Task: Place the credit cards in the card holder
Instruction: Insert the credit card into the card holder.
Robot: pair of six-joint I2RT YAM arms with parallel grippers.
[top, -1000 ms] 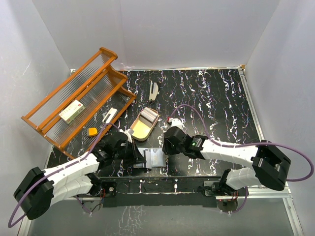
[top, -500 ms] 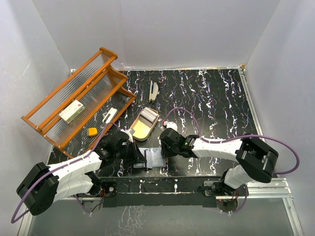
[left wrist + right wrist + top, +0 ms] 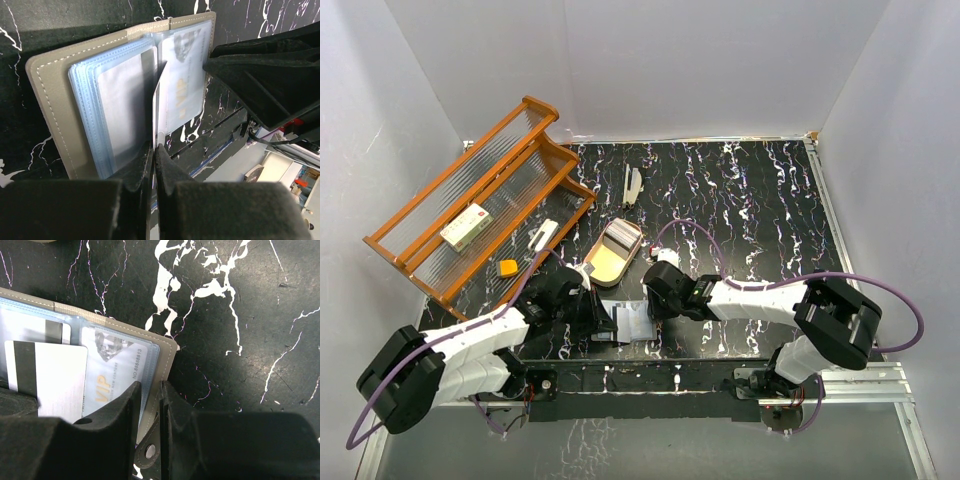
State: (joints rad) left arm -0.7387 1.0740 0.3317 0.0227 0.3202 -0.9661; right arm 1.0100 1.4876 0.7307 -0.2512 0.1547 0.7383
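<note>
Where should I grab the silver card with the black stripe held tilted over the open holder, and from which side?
Take the silver card by its bare long edge, the one nearest the right pincer. It is held tilted over the card holder by the left pincer, outside any pocket, so approach low along the sleeve and pinch the edge, probably keeping clear of the sleeved VIP card beside it.
</note>
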